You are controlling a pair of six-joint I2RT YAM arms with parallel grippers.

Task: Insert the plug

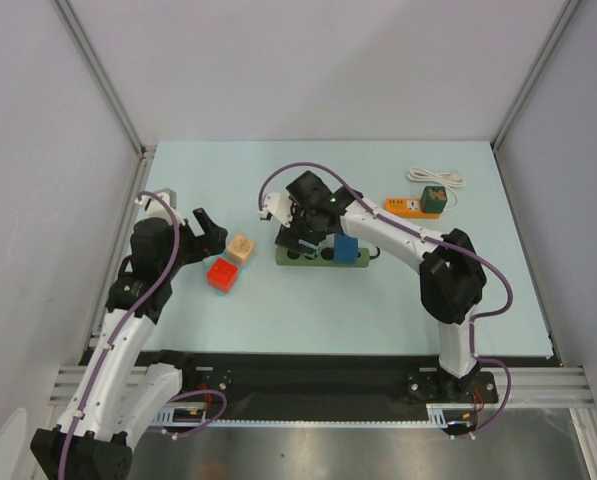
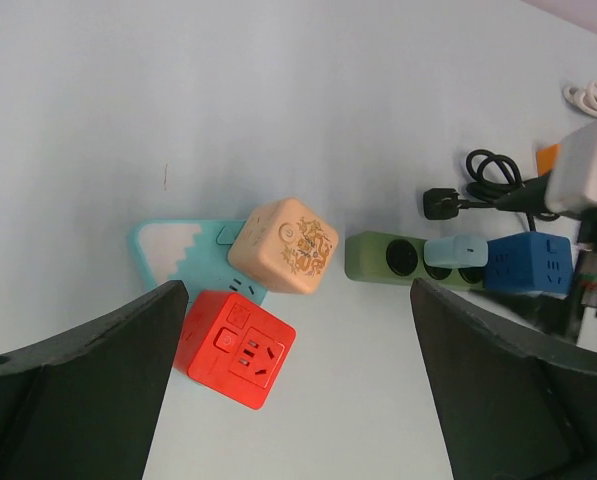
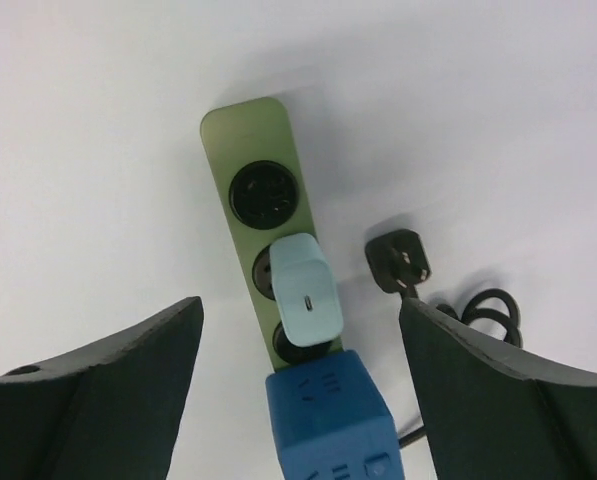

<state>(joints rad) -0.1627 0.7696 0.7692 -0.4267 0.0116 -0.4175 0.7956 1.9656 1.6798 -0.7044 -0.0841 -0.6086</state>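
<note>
Both wide and empty — left gripper idle, right gripper over the pale-blue plug, apparently seated in the green strip — next, close the right gripper.

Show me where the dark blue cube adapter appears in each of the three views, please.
Top external: the blue cube is near the centre, just right of the right arm's wrist.
Left wrist: the cube is at the right side, at mid-height.
Right wrist: the cube is at the bottom centre.
Shared landmark: the green power strip; the cube sits at one end of it.
</note>
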